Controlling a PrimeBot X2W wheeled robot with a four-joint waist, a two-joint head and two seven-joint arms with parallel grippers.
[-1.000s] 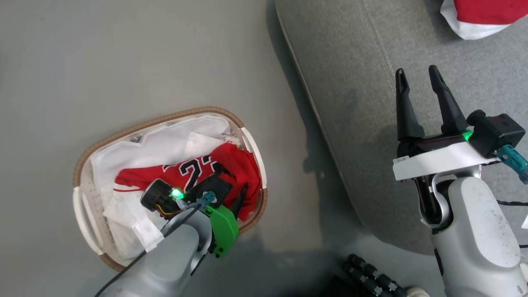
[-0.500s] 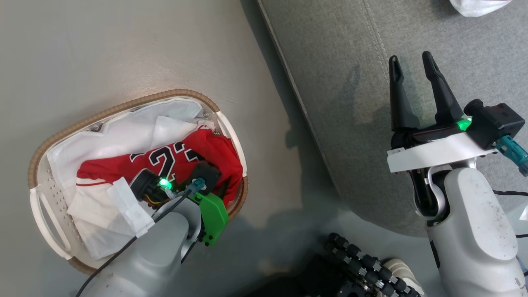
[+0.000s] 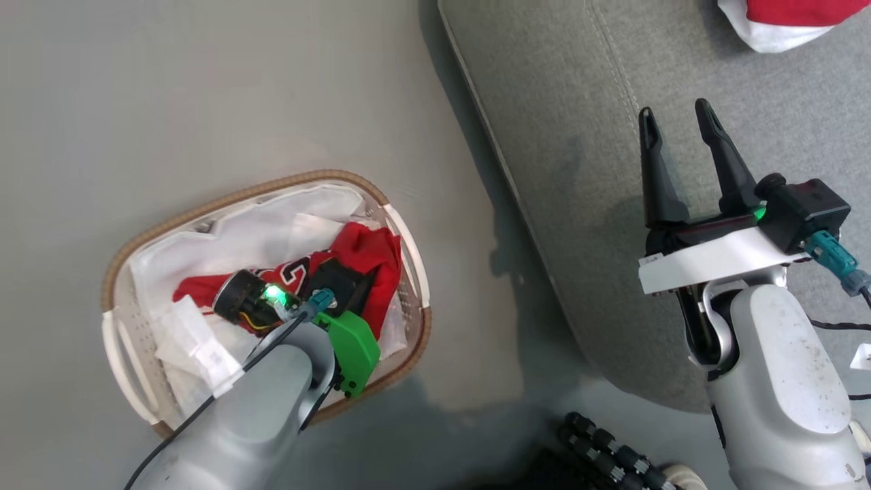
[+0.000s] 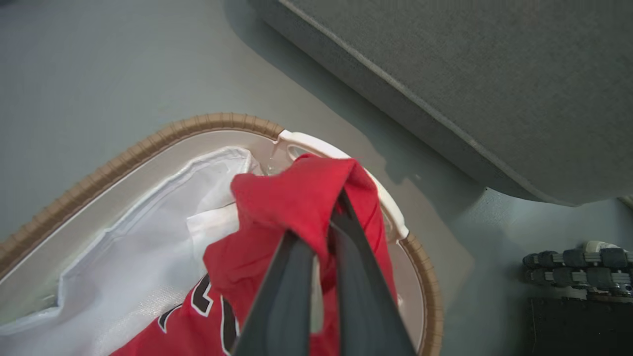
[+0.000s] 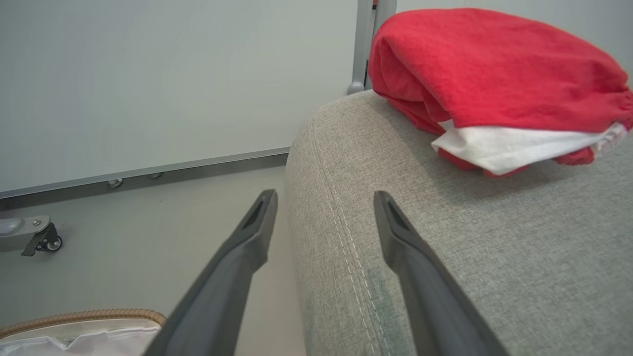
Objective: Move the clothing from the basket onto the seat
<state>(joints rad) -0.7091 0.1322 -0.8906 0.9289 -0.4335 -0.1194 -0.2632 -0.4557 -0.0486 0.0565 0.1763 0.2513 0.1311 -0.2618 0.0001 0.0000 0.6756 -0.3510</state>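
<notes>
The oval cream basket (image 3: 238,197) with its brown rim (image 4: 148,143) stands on the grey floor, left of the grey seat (image 3: 578,136). Inside it, on the white liner (image 3: 224,238), lies the red numbered jersey (image 3: 367,252). My left gripper (image 4: 319,222) is shut on a bunched fold of that jersey (image 4: 292,198), which drapes over the fingertips near the basket's right handle. Over the seat (image 5: 470,247), my right gripper (image 3: 675,116) hangs open and holds nothing (image 5: 325,198). A second red garment with a broad white stripe (image 5: 494,74) lies on the seat's far part (image 3: 782,17).
A black ribbed part of the robot's base (image 3: 605,456) sits on the floor between basket and seat. The sofa's rounded front edge (image 4: 445,128) runs close to the basket's right side. Beyond the seat are a pale wall, a baseboard and a small caster (image 5: 44,240).
The head camera has shifted. The jersey's right end has been grasped by my left gripper, so less of the numerals shows. The right gripper stays open above the seat.
</notes>
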